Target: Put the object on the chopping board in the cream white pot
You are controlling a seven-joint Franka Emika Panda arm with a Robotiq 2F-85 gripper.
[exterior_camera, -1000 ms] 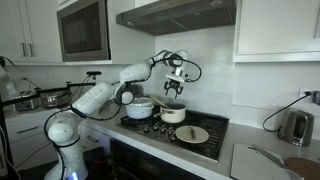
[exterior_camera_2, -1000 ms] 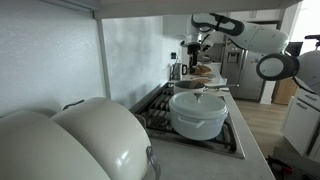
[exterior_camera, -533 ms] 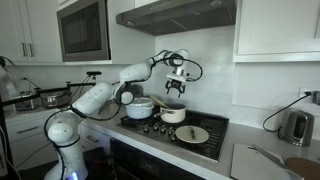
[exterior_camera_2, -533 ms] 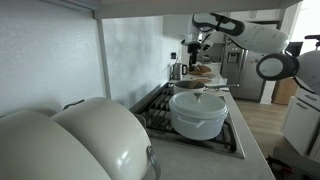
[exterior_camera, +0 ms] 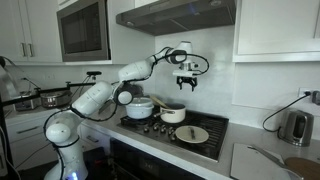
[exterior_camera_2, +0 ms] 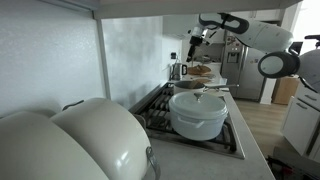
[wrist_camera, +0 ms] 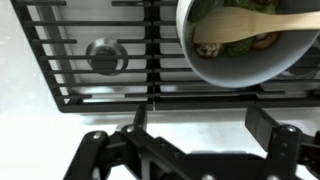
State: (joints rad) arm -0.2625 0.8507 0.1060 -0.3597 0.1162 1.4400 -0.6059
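Note:
The cream white pot (exterior_camera: pixel 173 114) stands on the back of the stove, next to a larger white pot (exterior_camera: pixel 140 107). In the wrist view the cream pot (wrist_camera: pixel 240 62) holds a wooden spoon (wrist_camera: pixel 270 24) and some greenish pieces. My gripper (exterior_camera: pixel 186 82) hangs in the air above and slightly beside this pot; it also shows in the other exterior view (exterior_camera_2: pixel 193 37). Its fingers are spread apart with nothing between them (wrist_camera: pixel 200 125). The round brown chopping board (exterior_camera: pixel 303 168) lies on the counter at the far end, near the steel kettle (exterior_camera: pixel 295 127). I cannot see anything on the board.
A round lid or plate (exterior_camera: pixel 192 134) lies on the front burner. The stove grates (wrist_camera: pixel 110 55) and a white counter strip lie under the gripper. A range hood (exterior_camera: pixel 180 14) hangs above the arm. The large white pot (exterior_camera_2: pixel 200 112) and two pale domed lids (exterior_camera_2: pixel 80 145) fill the near view.
My gripper has risen from just above the cream pot and shifted a little sideways towards the kettle end. The pots and the board have not moved.

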